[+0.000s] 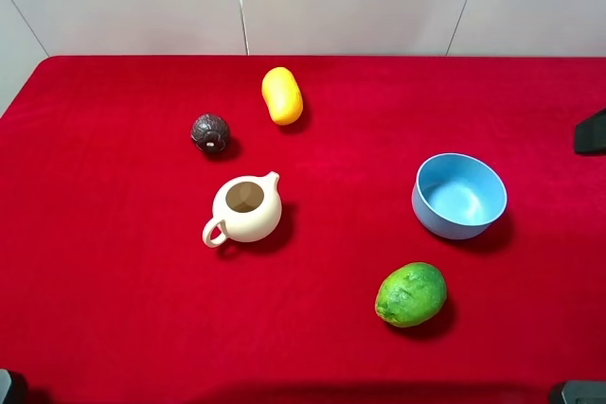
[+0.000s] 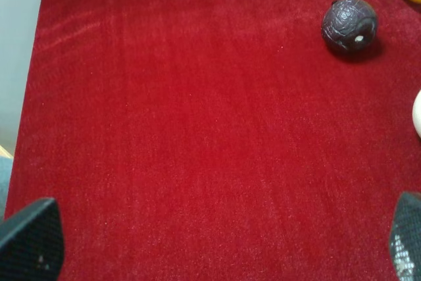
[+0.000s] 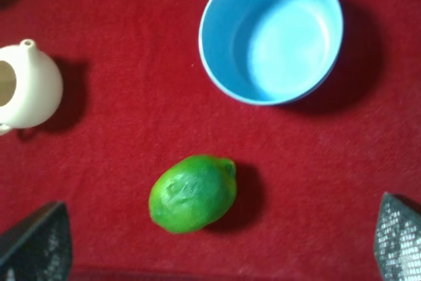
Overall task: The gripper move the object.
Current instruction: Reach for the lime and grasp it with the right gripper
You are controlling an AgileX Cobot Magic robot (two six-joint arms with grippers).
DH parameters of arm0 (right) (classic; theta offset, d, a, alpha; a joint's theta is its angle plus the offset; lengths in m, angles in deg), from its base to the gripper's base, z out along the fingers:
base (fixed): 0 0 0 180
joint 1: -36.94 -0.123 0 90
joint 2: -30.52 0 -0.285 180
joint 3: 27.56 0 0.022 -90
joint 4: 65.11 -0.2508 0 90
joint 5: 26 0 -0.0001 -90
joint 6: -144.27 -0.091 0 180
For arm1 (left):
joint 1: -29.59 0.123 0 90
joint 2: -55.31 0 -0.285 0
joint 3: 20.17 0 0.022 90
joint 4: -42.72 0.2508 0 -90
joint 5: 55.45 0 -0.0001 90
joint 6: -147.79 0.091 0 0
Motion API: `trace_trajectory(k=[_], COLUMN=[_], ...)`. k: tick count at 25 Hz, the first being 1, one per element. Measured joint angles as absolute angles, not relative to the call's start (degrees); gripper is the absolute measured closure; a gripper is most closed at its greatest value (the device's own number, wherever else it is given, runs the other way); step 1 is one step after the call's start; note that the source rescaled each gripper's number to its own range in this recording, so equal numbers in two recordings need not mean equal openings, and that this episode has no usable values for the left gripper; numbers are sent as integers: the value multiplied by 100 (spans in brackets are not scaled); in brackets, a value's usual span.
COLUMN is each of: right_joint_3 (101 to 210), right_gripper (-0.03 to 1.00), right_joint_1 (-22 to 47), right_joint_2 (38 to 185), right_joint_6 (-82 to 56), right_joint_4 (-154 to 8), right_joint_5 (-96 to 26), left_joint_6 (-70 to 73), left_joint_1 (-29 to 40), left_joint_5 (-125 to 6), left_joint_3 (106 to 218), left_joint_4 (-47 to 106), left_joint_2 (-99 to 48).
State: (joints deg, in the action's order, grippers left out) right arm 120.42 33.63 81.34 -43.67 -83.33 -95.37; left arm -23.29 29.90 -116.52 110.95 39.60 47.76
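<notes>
The green bumpy lime (image 1: 411, 294) lies on the red cloth at the front right, a little in front of the blue bowl. In the right wrist view the lime (image 3: 193, 193) lies between and just ahead of the two black fingertips of my right gripper (image 3: 217, 245), which is open, empty and not touching it. My left gripper (image 2: 217, 245) is open and empty over bare red cloth on the left side, with only its fingertips (image 2: 31, 241) showing. Neither gripper shows clearly in the high view.
A blue bowl (image 1: 459, 196) stands behind the lime. A cream teapot (image 1: 244, 209) sits mid-table, a dark brown ball (image 1: 210, 133) and a yellow-orange fruit (image 1: 282, 96) behind it. A black part (image 1: 592, 132) juts in at the right edge.
</notes>
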Motion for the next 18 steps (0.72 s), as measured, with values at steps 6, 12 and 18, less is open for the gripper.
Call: trace_trajectory(k=[6, 12, 18], right_joint_3=[12042, 12042, 12042], right_gripper=[-3, -3, -3], right_joint_1=[2615, 935, -875], right_joint_2=[8493, 9109, 9622], right_joint_6=[-4931, -6516, -8774], right_joint_4=[-8323, -7645, -6655], right_joint_5=[-9582, -9257, -8920], left_joint_6=[-2329, -2329, -2329], left_joint_1=[2990, 2990, 2990], left_joint_5=[-11652, -11652, -11652], left_joint_3=[11095, 11095, 11095], left_joint_4=[3960, 3960, 3960], left_joint_2=[4776, 4776, 4776])
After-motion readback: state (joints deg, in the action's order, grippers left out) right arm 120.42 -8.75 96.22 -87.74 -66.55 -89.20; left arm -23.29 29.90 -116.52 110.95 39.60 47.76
